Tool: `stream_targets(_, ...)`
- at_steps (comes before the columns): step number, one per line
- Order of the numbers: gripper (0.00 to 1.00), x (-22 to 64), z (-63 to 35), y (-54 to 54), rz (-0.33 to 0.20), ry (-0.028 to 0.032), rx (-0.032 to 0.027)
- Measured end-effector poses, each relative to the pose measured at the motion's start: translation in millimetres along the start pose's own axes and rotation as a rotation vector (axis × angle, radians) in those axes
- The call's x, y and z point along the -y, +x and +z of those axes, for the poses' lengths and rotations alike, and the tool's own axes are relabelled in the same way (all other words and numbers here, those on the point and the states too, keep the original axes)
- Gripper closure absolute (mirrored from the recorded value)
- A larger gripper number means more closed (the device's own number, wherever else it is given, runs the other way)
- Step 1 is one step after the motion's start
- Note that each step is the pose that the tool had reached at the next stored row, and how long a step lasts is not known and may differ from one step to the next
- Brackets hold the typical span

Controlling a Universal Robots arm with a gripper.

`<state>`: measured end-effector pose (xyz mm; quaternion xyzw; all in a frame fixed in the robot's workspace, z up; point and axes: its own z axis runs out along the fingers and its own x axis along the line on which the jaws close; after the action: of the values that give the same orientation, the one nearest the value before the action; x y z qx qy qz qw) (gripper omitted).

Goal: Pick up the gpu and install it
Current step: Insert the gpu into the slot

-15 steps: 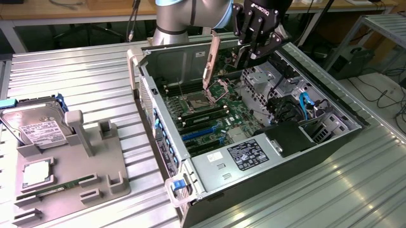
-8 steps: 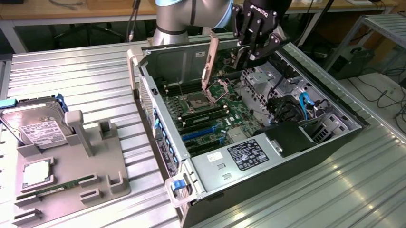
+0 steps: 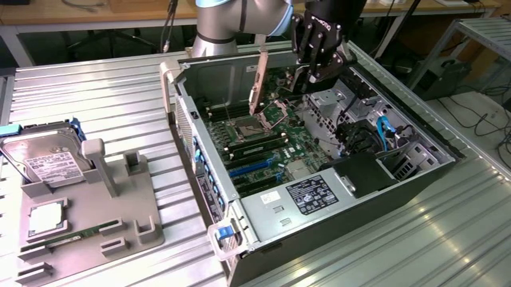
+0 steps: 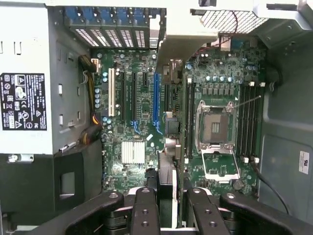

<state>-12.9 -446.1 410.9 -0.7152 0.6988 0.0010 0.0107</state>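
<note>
Your gripper [image 3: 307, 75] hangs over the open PC case [image 3: 415, 173], fingers [image 4: 145, 210] pinched on the gpu [image 3: 257, 84]. The card hangs edge-on below the jaws, upright, its lower end above the motherboard [image 3: 271, 140] near the empty CPU socket [image 4: 215, 128]. The gray fixture tray [image 3: 88, 239] with the hard drive [image 3: 44, 158] sits well apart on the exterior view's left.

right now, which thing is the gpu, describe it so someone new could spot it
Find the open computer case lying on the metal table, its motherboard facing up. Above the board, the black gripper is shut on the gpu, a thin flat card hanging on edge. Unlike the hard drive and RAM stick on the grey holder at the exterior view's left, it is in the air.
</note>
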Motion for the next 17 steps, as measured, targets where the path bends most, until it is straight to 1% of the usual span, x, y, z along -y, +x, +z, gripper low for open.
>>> stream_targets(7, 0.72, -2.0, 10.7, -0.1, 0.0, -0.0003, 0.0001)
stream_targets(11, 0.72, -3.5, 19.0, -0.6, 0.0, -0.0002, 0.0)
stream_targets(12, 0.72, -5.6, 36.5, -1.3, 0.0, -0.0002, 0.0002)
stream_targets(13, 0.72, -9.8, 52.3, -1.7, 0.0, -0.0002, 0.0001)
stream_targets(14, 0.72, -17.6, 63.2, -2.1, 0.0, 0.0146, -0.0002)
stream_targets(15, 0.72, -21.0, 66.9, -2.1, 0.0, 0.0193, -0.0001)
stream_targets(16, 0.72, -22.2, 71.0, -2.1, 0.0, 0.0194, -0.0001)
stream_targets(17, 0.72, -32.1, 87.8, -2.0, 0.0, 0.0194, 0.0008)
